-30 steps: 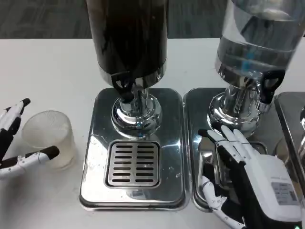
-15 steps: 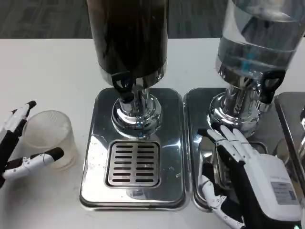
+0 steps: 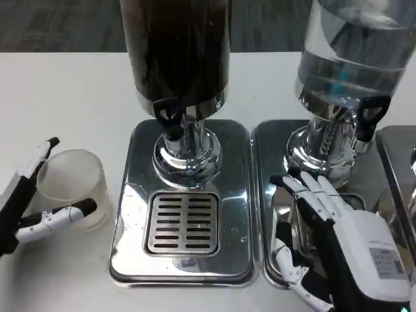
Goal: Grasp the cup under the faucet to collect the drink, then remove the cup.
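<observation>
The cup [image 3: 73,187], frosted and translucent, is seen upright on the white bench [image 3: 65,91], left of the dark dispenser's drip tray [image 3: 130,214] and not yet under the faucet [image 3: 170,120]. It appears empty, though the frosted wall limits certainty.

The left robot hand [image 3: 36,208] is placed around the cup: one finger is seen behind the far rim, another lies across the near side at the base. Fingers are spread to about the cup's width; whether firm contact is made cannot be told, so the cup is judged bracketed, not yet gripped. The cup's long axis is vertical, and it lies directly between the fingers. The left hand is clearly the nearer one.

The right robot hand [image 3: 325,234] is held raised, fingers extended and holding nothing, over the neighbouring tray [image 3: 266,195] below the clear water dispenser [image 3: 351,65].

The slotted grille [image 3: 181,222] lies rightward of the cup. The raised tray edge is judged the one obstacle to a sideways slide; a slight lift is likely required.
</observation>
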